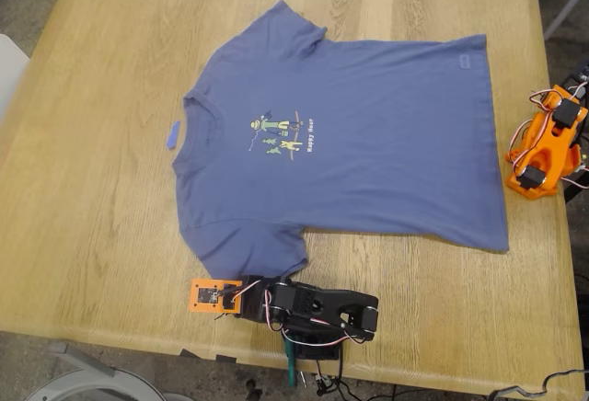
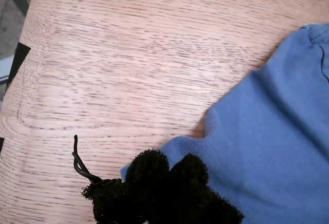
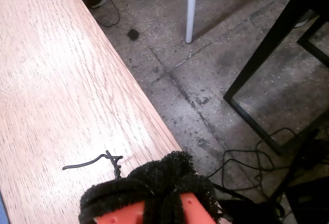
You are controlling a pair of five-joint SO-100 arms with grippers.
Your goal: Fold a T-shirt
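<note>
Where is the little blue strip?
The small blue strip lies on the wooden table at the exterior view's left, just beside the collar of the flat blue-purple T-shirt.

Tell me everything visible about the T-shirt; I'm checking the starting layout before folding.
The T-shirt is blue-purple, short-sleeved and cotton-looking, with a small cartoon print and white text on its chest. It lies flat and unfolded, front up, on the wooden table, collar toward the exterior view's left. My first gripper sits at one sleeve's edge.
</note>
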